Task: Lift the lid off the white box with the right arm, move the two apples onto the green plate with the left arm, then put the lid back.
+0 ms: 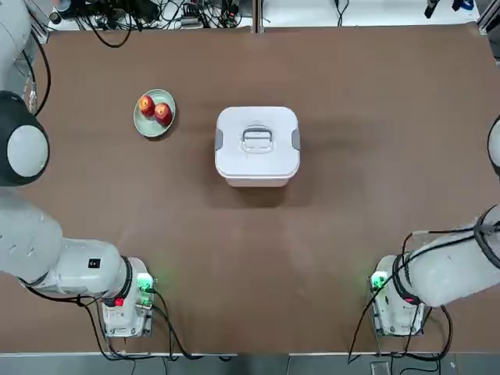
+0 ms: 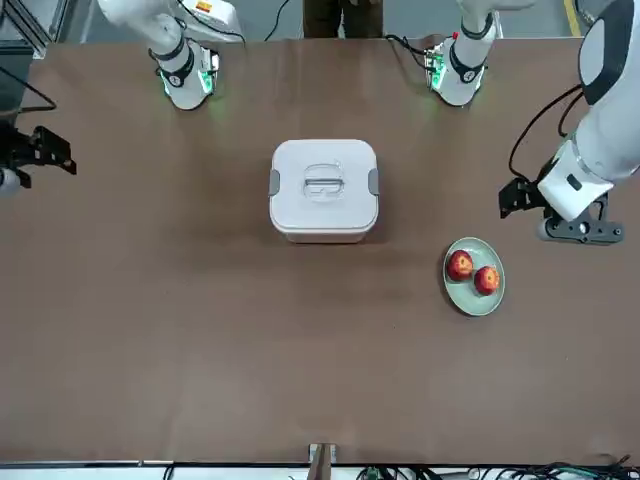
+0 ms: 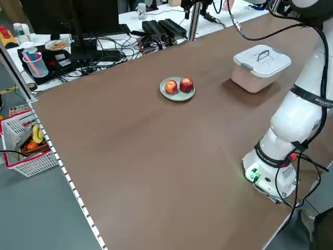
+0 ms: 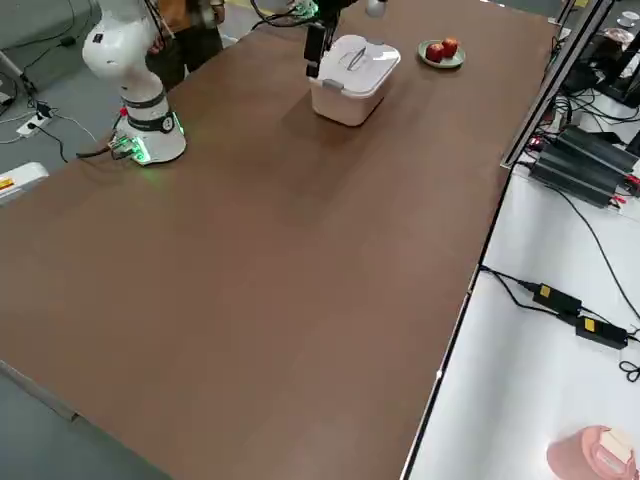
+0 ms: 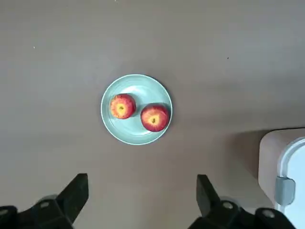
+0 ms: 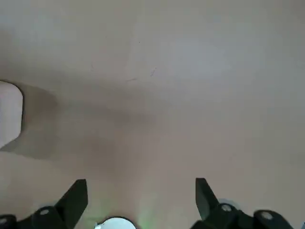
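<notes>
Both apples [image 1: 155, 110] already sit on my green plate [image 1: 138, 123], at ten o'clock from the lidded box [image 1: 258, 178]; the task seems finished. My left fingers [image 5: 74, 195] and right fingers [image 6: 74, 202] are spread, apparently empty.

The top and front views look down from opposite sides; both share the table [image 1: 312, 273]. The right wrist view perhaps looks downward, quite near.

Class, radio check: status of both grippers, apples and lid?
Left gripper open, empty, off the plate's side. Right gripper open, empty, off the box's side. Both apples on green plate; lid on box. Nothing blocking.
</notes>
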You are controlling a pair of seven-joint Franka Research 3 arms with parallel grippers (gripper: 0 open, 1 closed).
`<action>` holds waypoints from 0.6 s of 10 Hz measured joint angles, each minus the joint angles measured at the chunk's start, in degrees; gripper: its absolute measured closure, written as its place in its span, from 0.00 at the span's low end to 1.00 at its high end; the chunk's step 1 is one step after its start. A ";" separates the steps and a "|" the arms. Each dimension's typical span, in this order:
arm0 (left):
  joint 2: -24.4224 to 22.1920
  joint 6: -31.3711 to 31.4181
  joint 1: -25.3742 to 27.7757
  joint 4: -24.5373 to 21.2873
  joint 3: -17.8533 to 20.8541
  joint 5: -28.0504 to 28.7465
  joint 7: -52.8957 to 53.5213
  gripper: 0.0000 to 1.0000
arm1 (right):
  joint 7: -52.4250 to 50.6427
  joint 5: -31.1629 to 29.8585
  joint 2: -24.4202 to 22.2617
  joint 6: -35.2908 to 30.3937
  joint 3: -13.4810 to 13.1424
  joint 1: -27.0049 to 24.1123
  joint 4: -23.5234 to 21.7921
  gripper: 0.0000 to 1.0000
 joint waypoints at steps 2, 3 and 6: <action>0.05 0.00 0.17 0.00 0.02 0.00 0.02 0.00 | 0.02 -0.57 -0.31 2.67 4.34 -3.49 -2.10 0.00; 0.06 0.00 0.24 -0.01 0.04 0.00 0.02 0.00 | 0.02 -0.66 -0.60 3.03 4.56 -3.67 -2.83 0.00; 0.07 -0.01 0.34 -0.03 0.08 0.00 0.02 0.00 | 0.02 -0.79 -2.73 3.12 4.74 -3.78 -4.11 0.00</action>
